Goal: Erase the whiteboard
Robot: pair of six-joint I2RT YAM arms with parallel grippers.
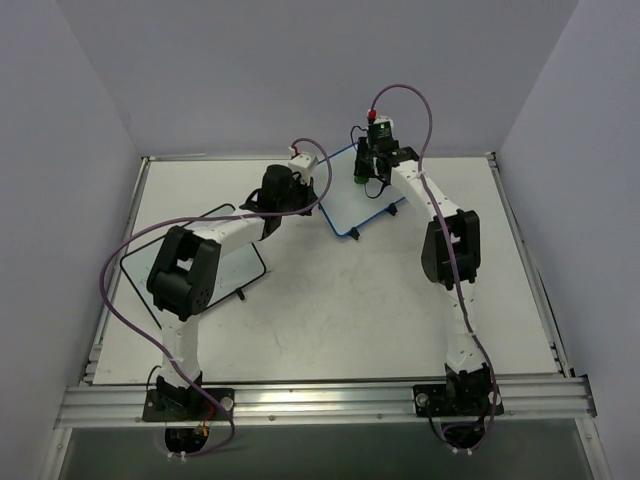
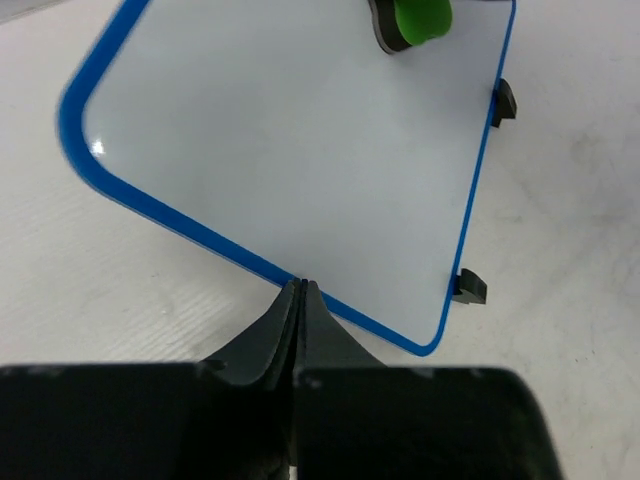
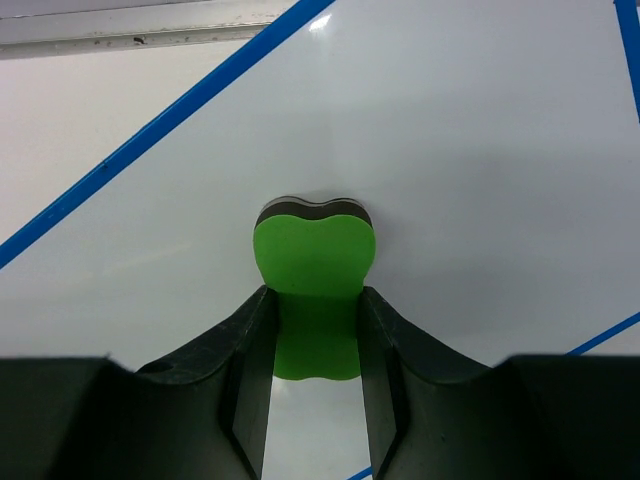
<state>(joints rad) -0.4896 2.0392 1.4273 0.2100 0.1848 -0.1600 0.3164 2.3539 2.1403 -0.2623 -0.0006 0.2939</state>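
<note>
White table (image 1: 350, 300), blue-framed whiteboard (image 2: 300, 150), right tool (image 3: 313, 300) gripping eraser (image 3: 313, 245)

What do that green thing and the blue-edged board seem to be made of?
The eraser is probably foam: matte green on top, a dark felt-like layer underneath, and soft rounded edges. The whiteboard has a smooth, glossy white face, shown by its glare spots, so it is likely a coated sheet. Its blue frame looks like moulded plastic.
</note>
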